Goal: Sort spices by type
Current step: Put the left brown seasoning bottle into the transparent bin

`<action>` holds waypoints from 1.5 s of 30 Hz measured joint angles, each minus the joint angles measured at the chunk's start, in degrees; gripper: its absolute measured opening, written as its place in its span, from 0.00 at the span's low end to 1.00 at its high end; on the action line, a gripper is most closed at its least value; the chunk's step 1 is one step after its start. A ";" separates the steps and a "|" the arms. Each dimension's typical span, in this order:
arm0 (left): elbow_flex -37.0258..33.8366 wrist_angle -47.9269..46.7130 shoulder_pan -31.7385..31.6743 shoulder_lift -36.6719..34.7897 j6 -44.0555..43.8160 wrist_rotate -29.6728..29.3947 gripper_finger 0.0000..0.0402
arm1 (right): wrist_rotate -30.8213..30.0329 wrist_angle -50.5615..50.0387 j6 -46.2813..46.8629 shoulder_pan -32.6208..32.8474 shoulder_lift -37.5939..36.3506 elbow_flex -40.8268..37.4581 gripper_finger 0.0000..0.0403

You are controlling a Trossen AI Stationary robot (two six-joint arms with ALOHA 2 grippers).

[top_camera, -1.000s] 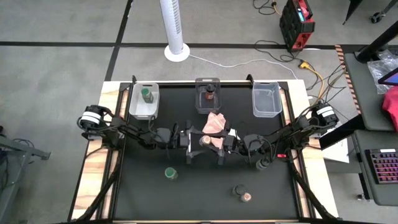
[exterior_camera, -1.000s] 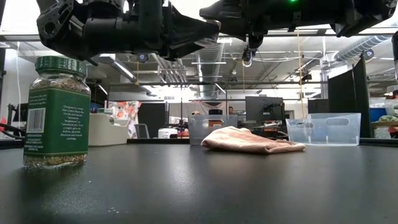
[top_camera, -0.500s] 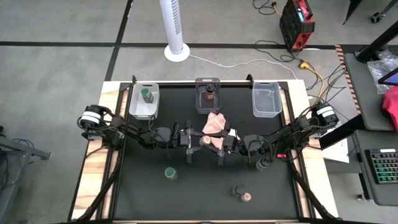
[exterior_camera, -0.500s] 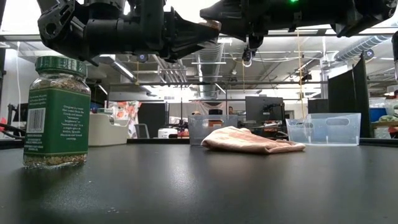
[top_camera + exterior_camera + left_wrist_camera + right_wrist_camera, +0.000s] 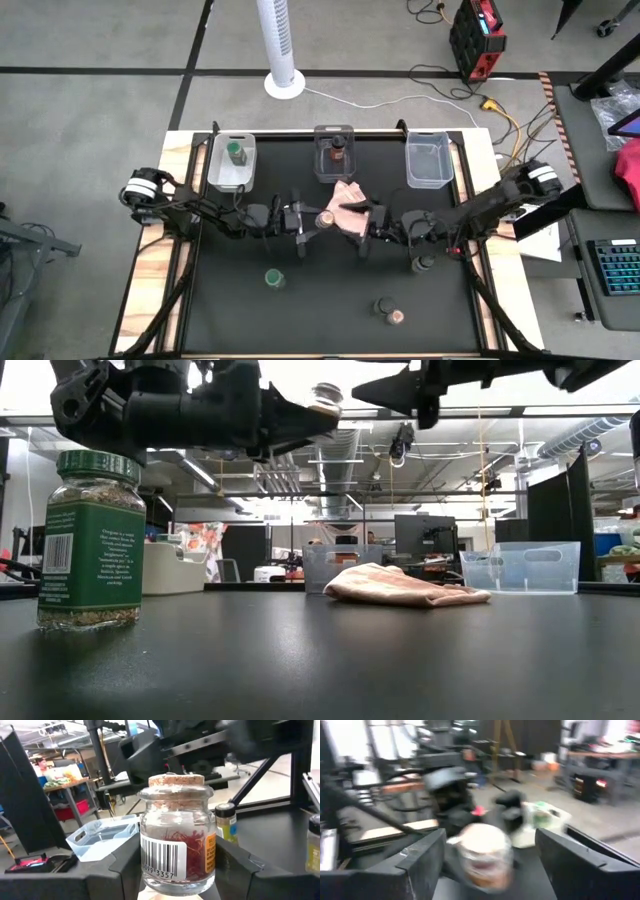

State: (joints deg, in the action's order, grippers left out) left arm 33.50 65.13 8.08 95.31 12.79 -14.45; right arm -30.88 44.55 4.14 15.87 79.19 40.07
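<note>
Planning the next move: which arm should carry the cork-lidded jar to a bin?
Left. Its gripper holds the cork-lidded jar between its fingers, lifted above the table; the right gripper is open and empty.

The right gripper (image 5: 362, 212) has let go and drawn back; the small cork-topped glass jar (image 5: 325, 218) (red threads inside) remains with the left gripper (image 5: 318, 220).

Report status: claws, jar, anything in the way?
Left claw shut on cork-lidded jar, raised above the table. Right claw open, close beside it. Pink cloth lies just beyond.
</note>
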 joint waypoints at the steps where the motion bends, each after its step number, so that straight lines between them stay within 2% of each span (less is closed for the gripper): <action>1: -0.47 0.22 0.01 -0.60 -0.04 -0.17 0.43 | -2.06 -2.86 1.29 0.00 -1.70 0.00 0.75; 5: -2.73 -0.10 0.06 -3.63 -0.19 -0.20 0.43 | -14.82 -13.90 6.96 0.12 -8.79 0.00 0.75; 8: -4.05 0.31 0.07 -5.99 -0.23 -0.20 0.43 | -27.01 -23.78 9.35 0.00 -14.17 0.02 0.70; 10: -4.88 0.18 0.08 -7.11 -0.24 -0.20 0.43 | -31.85 -31.19 11.92 -0.20 -17.30 0.20 0.67; 13: -5.78 0.30 0.08 -8.38 -0.53 -0.20 0.43 | -29.52 -34.70 15.30 -0.20 -19.08 0.37 0.61; 16: -6.01 0.03 0.09 -8.43 -0.65 -0.18 0.43 | -23.18 -34.65 15.23 -0.12 -17.39 0.46 0.55; 22: -6.01 -1.27 0.10 -7.50 -0.63 -0.18 0.45 | -7.02 -34.40 6.98 0.28 -11.30 4.94 0.47; 24: -6.01 -1.95 0.12 -7.32 -0.65 -0.19 0.45 | -4.74 -35.07 2.72 0.93 -8.59 7.60 0.44; 27: -6.01 -2.74 0.12 -7.15 -0.63 -0.18 0.45 | -4.63 -38.42 -3.07 1.67 -4.53 13.14 0.41; 30: -6.01 -3.49 0.12 -7.14 -0.37 -0.14 0.45 | -4.70 -45.09 -4.04 1.62 -0.58 20.38 0.40; 36: -6.01 -4.91 0.12 -7.06 -0.07 -0.04 0.45 | -4.71 -56.39 -3.35 1.56 6.85 33.80 0.50; 42: -6.01 -4.82 0.12 -7.06 0.24 0.02 0.45 | -4.62 -65.58 4.08 1.01 12.69 42.02 0.71; 45: -6.01 -4.57 0.12 -7.06 0.44 0.02 0.45 | -4.50 -66.67 5.40 0.58 14.64 43.92 0.81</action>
State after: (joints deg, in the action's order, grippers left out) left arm 27.49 60.56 8.21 88.25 13.23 -14.44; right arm -35.38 -22.12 9.54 16.45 93.83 84.00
